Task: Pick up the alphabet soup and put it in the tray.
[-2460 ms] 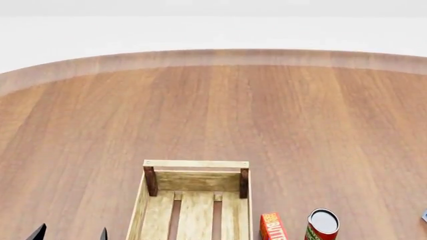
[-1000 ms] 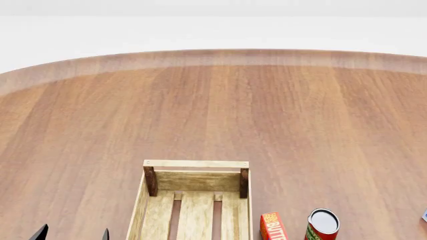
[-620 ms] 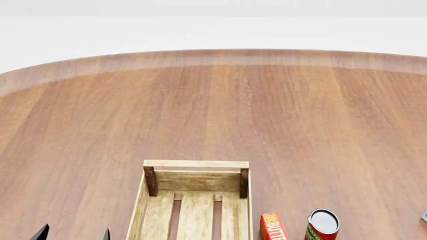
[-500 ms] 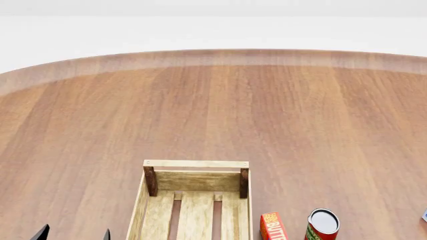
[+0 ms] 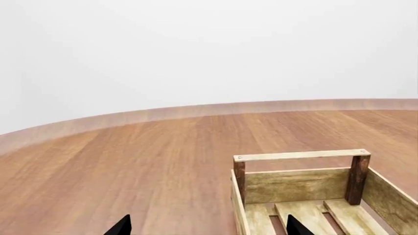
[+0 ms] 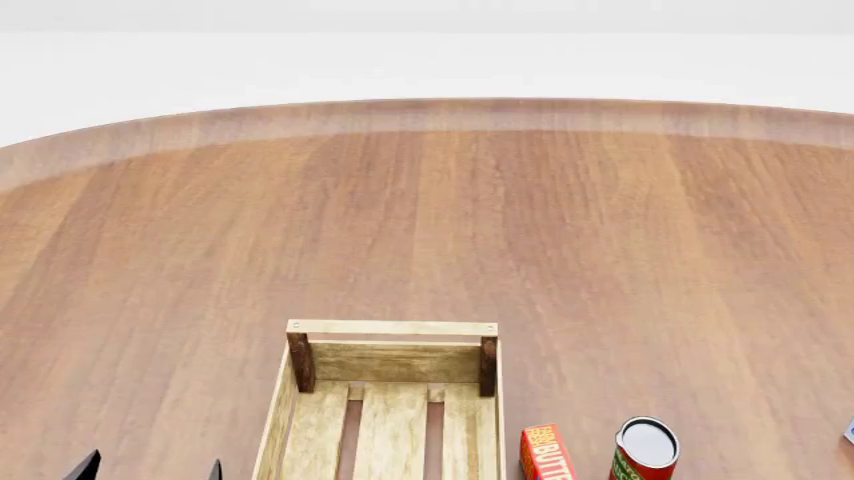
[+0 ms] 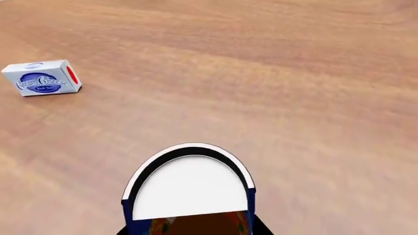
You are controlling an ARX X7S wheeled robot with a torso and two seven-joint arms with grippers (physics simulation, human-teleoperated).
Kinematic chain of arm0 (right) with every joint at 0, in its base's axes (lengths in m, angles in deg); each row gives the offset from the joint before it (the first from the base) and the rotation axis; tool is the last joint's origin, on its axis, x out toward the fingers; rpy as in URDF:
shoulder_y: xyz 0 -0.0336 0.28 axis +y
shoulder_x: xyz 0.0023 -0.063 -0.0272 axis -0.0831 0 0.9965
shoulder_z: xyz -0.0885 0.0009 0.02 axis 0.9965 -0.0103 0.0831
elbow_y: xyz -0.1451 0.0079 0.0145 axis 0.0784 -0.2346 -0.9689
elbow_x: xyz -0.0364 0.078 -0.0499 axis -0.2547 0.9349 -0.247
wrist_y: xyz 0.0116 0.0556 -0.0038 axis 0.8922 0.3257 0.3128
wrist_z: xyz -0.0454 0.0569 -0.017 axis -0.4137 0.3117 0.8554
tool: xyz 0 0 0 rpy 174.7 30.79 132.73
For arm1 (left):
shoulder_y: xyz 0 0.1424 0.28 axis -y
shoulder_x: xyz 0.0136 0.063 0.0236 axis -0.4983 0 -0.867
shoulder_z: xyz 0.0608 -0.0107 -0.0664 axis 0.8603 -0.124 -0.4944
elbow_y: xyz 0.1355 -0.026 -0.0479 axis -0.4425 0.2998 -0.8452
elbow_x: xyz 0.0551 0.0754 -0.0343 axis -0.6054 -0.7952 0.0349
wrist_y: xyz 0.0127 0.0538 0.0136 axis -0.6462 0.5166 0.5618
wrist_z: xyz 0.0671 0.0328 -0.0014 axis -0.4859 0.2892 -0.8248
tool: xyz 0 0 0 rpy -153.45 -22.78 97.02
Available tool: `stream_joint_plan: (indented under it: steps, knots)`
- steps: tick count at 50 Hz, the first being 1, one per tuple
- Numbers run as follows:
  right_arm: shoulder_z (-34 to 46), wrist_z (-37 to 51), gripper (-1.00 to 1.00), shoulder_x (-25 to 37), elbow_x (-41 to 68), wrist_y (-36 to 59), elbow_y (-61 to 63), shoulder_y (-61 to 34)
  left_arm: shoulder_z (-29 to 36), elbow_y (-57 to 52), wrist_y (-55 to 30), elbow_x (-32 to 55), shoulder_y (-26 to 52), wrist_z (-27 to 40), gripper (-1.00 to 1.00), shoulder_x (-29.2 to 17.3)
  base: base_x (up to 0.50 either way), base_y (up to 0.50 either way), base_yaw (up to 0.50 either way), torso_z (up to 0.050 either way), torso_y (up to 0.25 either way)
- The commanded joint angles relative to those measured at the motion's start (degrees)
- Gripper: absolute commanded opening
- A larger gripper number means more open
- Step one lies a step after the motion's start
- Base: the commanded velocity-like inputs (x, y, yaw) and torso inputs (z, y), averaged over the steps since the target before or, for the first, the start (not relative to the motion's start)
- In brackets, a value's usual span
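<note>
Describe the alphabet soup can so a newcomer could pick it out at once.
On the round wooden table, the soup can shows only in the right wrist view, right under that camera with bare wood around it. It has a pale top with a dark rim and a blue label, unlike the red-labelled can beside the butter box or the white cream cheese box.

We see a broad round table of reddish-brown wood [image 6: 534, 230] with long grain streaks running away from us, and its paler curved edge band [image 6: 427, 115] arcs across the far side. Beyond that edge we find only a plain off-white backdrop [image 5: 209, 49], evenly and softly lit, with a faint horizontal seam but no visible windows or furniture. The tabletop's surface looks smooth and matte, and we make out no strong shadows on it
</note>
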Motion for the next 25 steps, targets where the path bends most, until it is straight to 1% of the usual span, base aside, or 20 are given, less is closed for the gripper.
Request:
stream_joint_plan:
  steps: [1,10,16,25]
  knots:
    - [0.5,1.2,-1.0,0.5,-1.5,0.2,7.6,2.8,0.4,-0.1,0.0,0.2,0.0,0.3,1.0,-0.3,0.0,0.0,0.0,0.0,0.01]
    - [1.7,2.7,-1.0,1.5,-2.1,1.5,15.7,5.3,0.7,-0.2,0.0,0.3,0.0,0.4,1.0,-0.5,0.0,0.0,0.0,0.0,0.0]
    - [3.1,2.2,-1.0,2.3,-2.3,1.9,20.7,6.4,0.9,-0.2,0.0,0.4,0.1,0.6,1.0,-0.6,0.0,0.0,0.0,0.0,0.0]
    - [6.6,2.7,-1.0,3.6,-2.9,5.4,26.2,5.5,1.1,-0.2,0.0,0.7,0.2,0.6,1.0,-0.8,0.0,0.0,0.0,0.0,0.001]
